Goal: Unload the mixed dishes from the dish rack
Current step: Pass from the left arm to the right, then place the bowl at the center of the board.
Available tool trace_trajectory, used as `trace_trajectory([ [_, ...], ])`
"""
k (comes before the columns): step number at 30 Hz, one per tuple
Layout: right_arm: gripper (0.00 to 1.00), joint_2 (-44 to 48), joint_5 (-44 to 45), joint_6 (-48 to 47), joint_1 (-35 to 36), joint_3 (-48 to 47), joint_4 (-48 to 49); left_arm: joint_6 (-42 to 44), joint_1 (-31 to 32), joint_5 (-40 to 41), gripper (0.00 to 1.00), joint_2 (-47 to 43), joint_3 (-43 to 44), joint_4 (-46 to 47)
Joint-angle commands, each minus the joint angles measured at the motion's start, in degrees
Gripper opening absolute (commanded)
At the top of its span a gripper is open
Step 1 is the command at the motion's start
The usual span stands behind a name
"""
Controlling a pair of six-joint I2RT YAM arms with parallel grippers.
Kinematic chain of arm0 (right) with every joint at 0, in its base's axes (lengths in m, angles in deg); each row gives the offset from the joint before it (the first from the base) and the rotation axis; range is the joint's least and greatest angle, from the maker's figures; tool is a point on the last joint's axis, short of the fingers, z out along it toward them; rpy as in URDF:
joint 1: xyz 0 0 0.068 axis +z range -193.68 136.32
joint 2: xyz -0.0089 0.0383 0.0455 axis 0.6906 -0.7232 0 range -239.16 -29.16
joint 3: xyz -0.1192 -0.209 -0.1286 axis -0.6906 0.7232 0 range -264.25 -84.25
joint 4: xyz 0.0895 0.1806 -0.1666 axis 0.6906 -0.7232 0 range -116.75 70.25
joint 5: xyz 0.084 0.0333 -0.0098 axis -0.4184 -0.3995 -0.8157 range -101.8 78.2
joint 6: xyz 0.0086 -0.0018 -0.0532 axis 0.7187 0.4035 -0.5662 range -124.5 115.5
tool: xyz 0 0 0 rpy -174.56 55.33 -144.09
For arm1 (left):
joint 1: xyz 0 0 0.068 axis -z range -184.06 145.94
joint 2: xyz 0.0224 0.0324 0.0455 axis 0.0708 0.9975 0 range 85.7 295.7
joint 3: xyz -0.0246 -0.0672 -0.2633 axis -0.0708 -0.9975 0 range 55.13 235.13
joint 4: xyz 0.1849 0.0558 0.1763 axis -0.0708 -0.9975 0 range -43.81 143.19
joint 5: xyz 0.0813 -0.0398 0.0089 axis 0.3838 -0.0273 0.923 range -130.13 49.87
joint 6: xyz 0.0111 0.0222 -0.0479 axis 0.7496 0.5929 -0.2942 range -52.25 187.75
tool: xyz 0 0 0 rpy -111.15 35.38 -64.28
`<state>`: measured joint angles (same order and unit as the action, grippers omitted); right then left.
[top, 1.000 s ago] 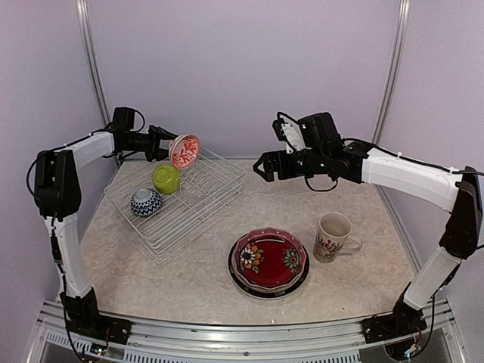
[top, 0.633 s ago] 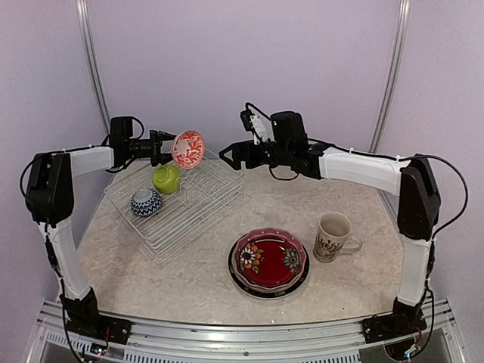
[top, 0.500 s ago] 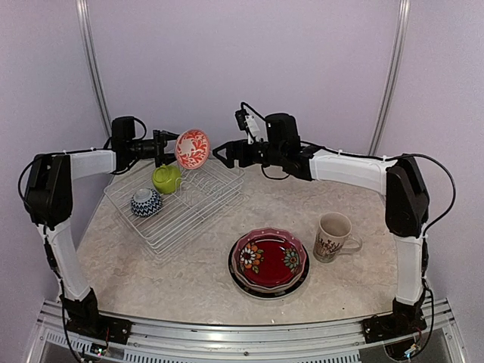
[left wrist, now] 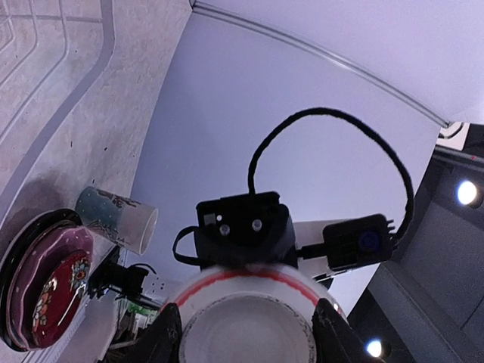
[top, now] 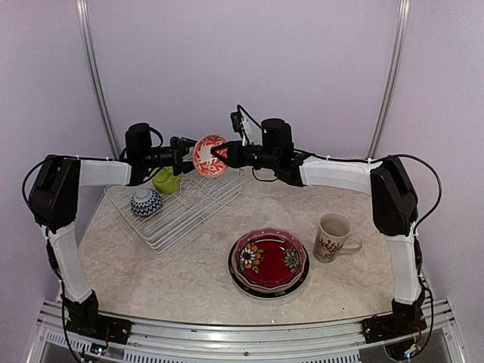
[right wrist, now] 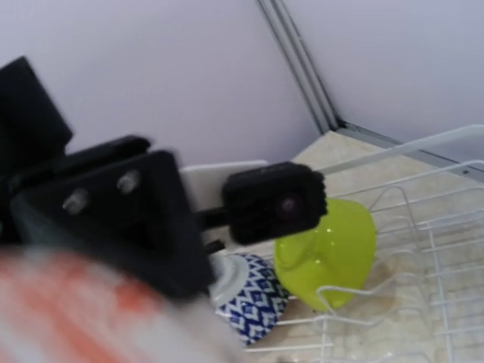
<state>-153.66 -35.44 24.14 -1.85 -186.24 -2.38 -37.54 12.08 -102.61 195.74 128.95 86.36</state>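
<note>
Two arms reach level above the white wire dish rack [top: 181, 215]; left gripper [top: 190, 156] pinches a red-white patterned bowl [top: 209, 156], right gripper [top: 220, 155] just beside it, closure unclear.

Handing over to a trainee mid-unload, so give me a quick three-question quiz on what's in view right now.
1. True or false: the mug stands on the table, outside the dish rack.
2. How many bowls sit in the dish rack? A one, B two, C three.
3. Which gripper holds the red-white bowl?
Key: 1 true; 2 B, the lime green bowl and the blue-white bowl; 3 the left gripper.
</note>
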Motion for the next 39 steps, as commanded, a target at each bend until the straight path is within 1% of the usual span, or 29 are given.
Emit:
trace_trajectory([
  [1,0.00,2.20,0.54,4.49,-0.19,5.66,5.61,0.21,0.27,-1.17,0.14,-2.00,-1.97,4.12],
  [3,0.00,4.14,2.27,4.91,-0.16,7.68,5.23,1.43,0.14,-1.11,0.19,-2.15,-3.16,4.35],
  [5,0.00,5.92,3.53,4.09,-0.19,8.91,2.78,2.83,-0.02,-1.25,0.28,-2.23,-3.75,4.05],
  [7,0.00,8.20,4.24,3.79,-0.25,10.55,1.76,4.78,-0.34,-0.94,0.41,-2.65,-4.45,3.12],
  [9,0.00,11.02,5.00,3.43,-0.46,13.23,1.64,8.30,-0.99,-0.58,0.59,-3.75,-4.98,1.00],
  [10,0.00,12.69,5.64,3.04,-0.57,15.09,1.44,10.35,-1.35,-0.53,0.67,-4.19,-4.89,-0.73],
  [12,0.00,16.32,7.75,2.48,-1.01,18.68,0.95,15.23,-2.19,-0.04,0.87,-5.83,-4.26,-6.25],
  [13,0.00,18.17,8.45,2.42,-1.65,20.35,0.62,19.66,-2.59,0.32,0.96,-6.58,-3.66,-10.12],
  [14,0.00,19.82,8.85,2.34,-2.22,21.87,-0.03,23.65,-3.02,0.86,0.99,-7.64,-2.89,-14.43],
  [17,0.00,25.68,10.63,1.46,-3.66,26.86,-2.40,37.10,-3.93,4.56,0.99,-11.43,0.92,-30.49],
  [19,0.00,30.00,13.99,-0.23,-4.25,30.49,-4.07,44.89,-4.37,7.90,0.99,-14.38,3.97,-40.69],
  [22,0.00,35.81,20.92,-2.50,-5.73,33.06,-10.21,54.36,-4.99,14.08,0.99,-17.76,8.15,-51.95],
  [24,0.00,40.00,25.58,-3.54,-6.66,34.76,-14.59,59.07,-5.20,18.30,0.99,-20.53,10.70,-58.04],
  [27,0.00,43.69,32.39,-3.78,-8.24,37.48,-21.26,64.56,-5.50,22.24,0.99,-23.59,13.61,-62.20],
  [29,0.00,43.98,31.92,-2.18,-10.44,37.03,-26.33,69.43,-5.97,24.31,0.99,-25.04,16.04,-64.75],
  [32,0.00,41.98,30.30,-1.00,-12.74,34.58,-34.53,75.85,-6.38,30.62,0.99,-25.98,19.96,-71.12],
  [34,0.00,39.99,31.63,-0.71,-13.09,33.43,-38.97,79.52,-6.34,34.82,0.99,-26.83,19.53,-72.64],
  [36,0.00,37.88,32.31,-0.54,-13.70,32.71,-41.91,81.47,-6.31,39.23,0.99,-28.68,17.04,-71.48],
  [39,0.00,34.32,29.35,-0.35,-15.01,30.75,-44.91,84.29,-5.92,42.77,0.99,-30.02,14.25,-70.40],
])
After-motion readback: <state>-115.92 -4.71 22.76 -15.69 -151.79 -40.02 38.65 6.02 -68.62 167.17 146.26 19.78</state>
